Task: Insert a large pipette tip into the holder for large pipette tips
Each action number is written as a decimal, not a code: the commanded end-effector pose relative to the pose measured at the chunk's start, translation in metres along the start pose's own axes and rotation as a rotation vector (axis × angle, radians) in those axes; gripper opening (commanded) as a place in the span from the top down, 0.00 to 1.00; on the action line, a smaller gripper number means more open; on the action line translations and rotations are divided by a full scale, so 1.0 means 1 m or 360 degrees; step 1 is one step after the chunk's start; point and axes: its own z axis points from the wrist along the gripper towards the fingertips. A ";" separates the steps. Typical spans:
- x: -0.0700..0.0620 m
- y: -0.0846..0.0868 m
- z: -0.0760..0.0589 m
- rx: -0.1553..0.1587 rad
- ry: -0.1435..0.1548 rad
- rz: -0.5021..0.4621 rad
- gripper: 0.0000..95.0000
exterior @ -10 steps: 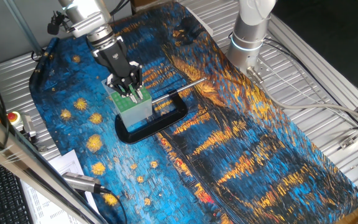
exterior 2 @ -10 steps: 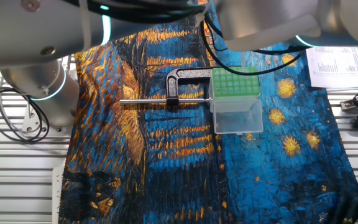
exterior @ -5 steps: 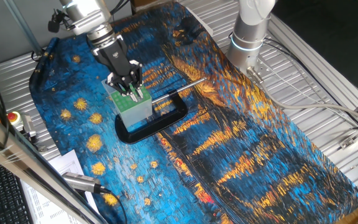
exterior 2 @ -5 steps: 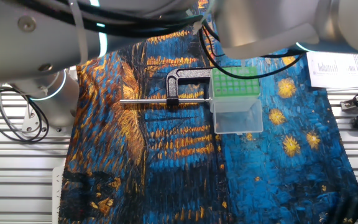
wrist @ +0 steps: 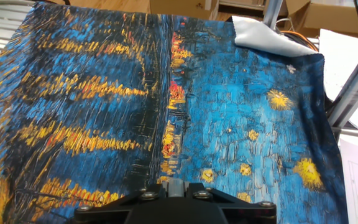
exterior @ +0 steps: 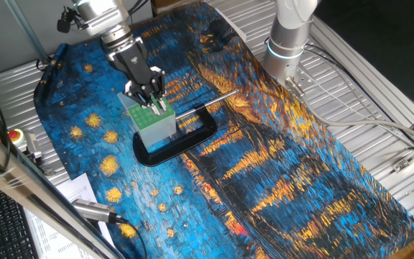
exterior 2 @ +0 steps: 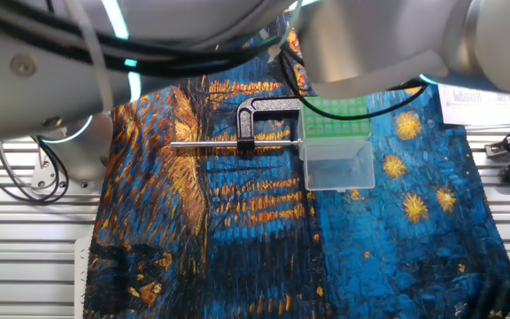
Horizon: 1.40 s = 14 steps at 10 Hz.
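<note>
Your pincer [exterior: 152, 101] stands directly over the holder [exterior: 152, 121], fingertips well above its green top plate. Between the fingers a thin pale streak may be the large pipette tip, but it is too small to confirm, so I cannot tell whether the pincer is clenched on it or released. The hand view shows mostly cloth beyond the pincer's black base. In the other fixed view the arm leaves most of the green plate in view. A black clamp frame [exterior: 192, 140] lies below and beside the holder, its metal rod [exterior: 207, 102] running away from the pincer. Judged step: seating the tip. Next calls for a straight vertical move along the hole axis.
</note>
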 end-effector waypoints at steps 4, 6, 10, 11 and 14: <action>0.001 -0.001 0.000 0.0008 -0.0035 -0.0015 1.00; 0.004 0.000 0.000 0.0007 -0.0036 -0.0037 1.00; 0.011 0.004 -0.003 0.0006 -0.0050 -0.0060 1.00; 0.011 0.005 -0.004 0.0003 -0.0047 -0.0061 0.80; 0.011 0.006 -0.005 -0.0004 -0.0036 -0.0059 0.80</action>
